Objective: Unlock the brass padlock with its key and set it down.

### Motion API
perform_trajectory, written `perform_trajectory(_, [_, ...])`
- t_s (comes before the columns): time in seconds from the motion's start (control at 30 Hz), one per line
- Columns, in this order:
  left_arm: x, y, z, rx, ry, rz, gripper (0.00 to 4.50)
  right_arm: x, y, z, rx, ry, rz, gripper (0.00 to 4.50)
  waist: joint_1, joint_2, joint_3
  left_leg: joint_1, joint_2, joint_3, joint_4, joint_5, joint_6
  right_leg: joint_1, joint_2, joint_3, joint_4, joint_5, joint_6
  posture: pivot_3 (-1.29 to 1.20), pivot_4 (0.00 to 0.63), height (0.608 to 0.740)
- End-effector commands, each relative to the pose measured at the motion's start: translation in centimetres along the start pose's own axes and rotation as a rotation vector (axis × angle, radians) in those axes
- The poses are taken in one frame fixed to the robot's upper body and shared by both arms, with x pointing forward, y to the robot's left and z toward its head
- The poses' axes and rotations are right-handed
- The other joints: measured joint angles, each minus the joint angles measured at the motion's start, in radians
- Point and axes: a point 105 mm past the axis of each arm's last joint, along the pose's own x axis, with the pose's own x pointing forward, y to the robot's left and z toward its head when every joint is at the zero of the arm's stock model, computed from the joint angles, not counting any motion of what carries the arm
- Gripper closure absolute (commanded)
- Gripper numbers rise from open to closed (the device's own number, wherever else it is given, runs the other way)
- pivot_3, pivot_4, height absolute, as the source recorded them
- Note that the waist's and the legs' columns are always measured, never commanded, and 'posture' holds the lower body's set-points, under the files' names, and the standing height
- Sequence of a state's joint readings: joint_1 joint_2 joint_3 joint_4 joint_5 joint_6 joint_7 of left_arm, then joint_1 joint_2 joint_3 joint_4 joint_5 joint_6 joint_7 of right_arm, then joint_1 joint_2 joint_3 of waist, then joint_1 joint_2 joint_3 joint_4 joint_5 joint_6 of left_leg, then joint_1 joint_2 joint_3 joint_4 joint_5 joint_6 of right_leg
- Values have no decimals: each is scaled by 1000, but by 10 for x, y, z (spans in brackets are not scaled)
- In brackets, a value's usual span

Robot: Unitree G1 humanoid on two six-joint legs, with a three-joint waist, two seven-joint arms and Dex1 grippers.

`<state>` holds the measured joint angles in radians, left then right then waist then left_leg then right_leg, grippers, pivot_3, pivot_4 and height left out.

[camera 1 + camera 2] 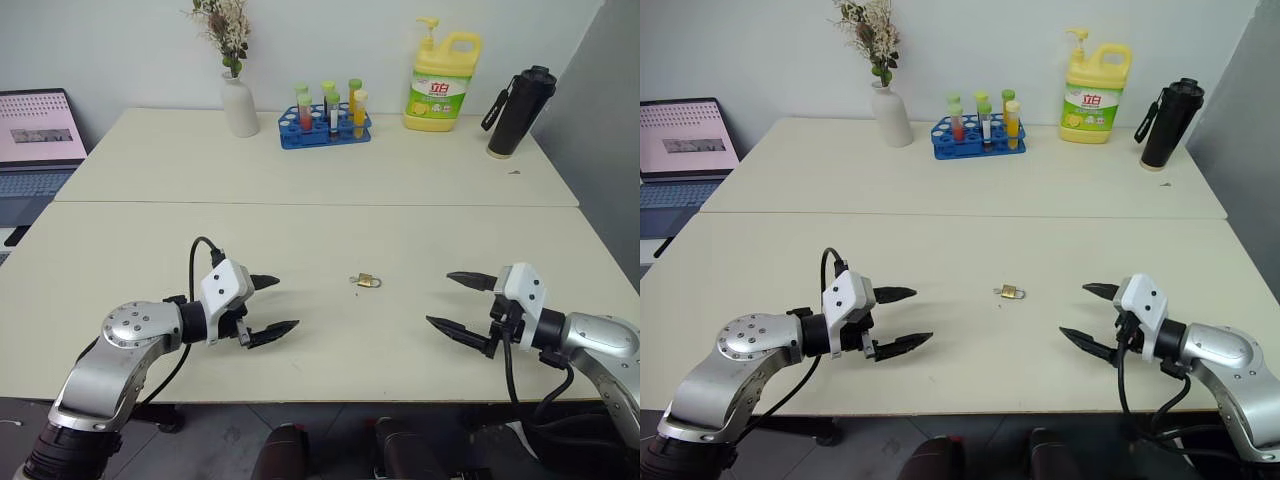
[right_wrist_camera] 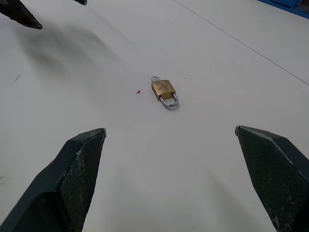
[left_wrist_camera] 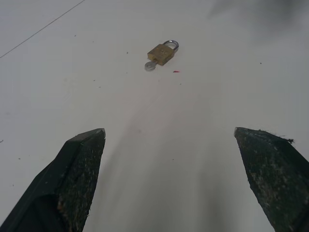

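The brass padlock (image 1: 367, 281) lies flat on the cream table (image 1: 320, 240), midway between my two grippers. The key (image 3: 150, 66) is a small silvery head sticking out of the lock's bottom end; the shackle (image 3: 172, 44) looks closed. My left gripper (image 1: 270, 306) hovers left of the lock, open and empty, its tips aimed at it. My right gripper (image 1: 458, 301) hovers right of the lock, also open and empty. In the right wrist view the padlock (image 2: 164, 90) lies ahead of the fingers (image 2: 72, 179), well apart from them.
At the table's far side stand a white vase with dried flowers (image 1: 238, 100), a blue rack of tubes (image 1: 324, 125), a yellow soap bottle (image 1: 441, 85) and a black flask (image 1: 518, 110). A laptop (image 1: 38, 135) sits beyond the left edge.
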<state>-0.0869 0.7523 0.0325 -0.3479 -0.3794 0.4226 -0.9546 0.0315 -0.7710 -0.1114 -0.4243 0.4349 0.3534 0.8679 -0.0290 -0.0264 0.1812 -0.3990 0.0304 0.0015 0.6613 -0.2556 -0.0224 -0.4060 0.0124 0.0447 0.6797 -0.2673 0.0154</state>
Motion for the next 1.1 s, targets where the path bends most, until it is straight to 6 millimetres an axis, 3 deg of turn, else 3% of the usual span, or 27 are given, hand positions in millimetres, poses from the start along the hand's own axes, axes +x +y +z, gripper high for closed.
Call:
perform_trajectory(0.03, [0, -7, 13, 39, -46, -18, 14, -1, 4, -1, -37, -14, 16, 0, 0, 0, 0, 0, 0, 0, 0, 0, 0, 0, 0, 0, 0, 0, 0, 0, 150, 740])
perform_trajectory(0.27, [2, -10, 13, 63, -27, -26, 14, -1, 4, -12, -57, 3, 6, 0, 0, 0, 0, 0, 0, 0, 0, 0, 0, 0, 0, 0, 0, 0, 0, 0, 150, 740])
perform_trajectory(0.5, [6, -3, 11, 125, 7, 5, 14, 8, 7, -6, -91, 1, 41, 0, 0, 0, 0, 0, 0, 0, 0, 0, 0, 0, 0, 0, 0, 0, 0, 0, 150, 740])
perform_trajectory(0.9, [5, -6, 13, 91, -39, -58, 14, 85, -9, 26, -93, 11, 197, 0, -3, 0, 0, 0, 0, 0, 0, 0, 0, -1, 2, 0, 1, 0, -1, 0, 150, 740])
perform_trajectory(1.1, [6, -11, 7, 113, -25, -77, 14, 127, -20, 28, -53, 49, 210, 0, -3, 0, 0, 0, 0, 0, 0, 0, 0, -1, 1, 0, 1, 1, -3, 0, 150, 740])
